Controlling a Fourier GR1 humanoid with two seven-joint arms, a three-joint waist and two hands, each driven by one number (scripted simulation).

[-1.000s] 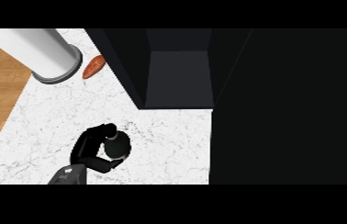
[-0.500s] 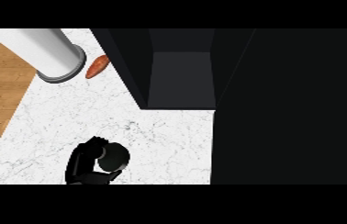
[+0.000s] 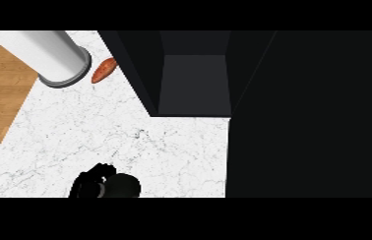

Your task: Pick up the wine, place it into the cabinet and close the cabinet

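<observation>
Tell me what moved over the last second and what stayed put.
The left hand, curled round a dark round thing that is likely the wine, slid down toward the view's lower edge; its grey forearm no longer shows. It neither took hold of nor let go of anything. The open cabinet, the white cylinder and the orange thing beside it stayed where they were.

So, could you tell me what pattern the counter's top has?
White marble with fine grey veins, seen in the head view on the counter.

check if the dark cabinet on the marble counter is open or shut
Open: the dark cabinet shows its grey interior floor and side walls, nothing covering the front. No bottle is visible inside.
</observation>
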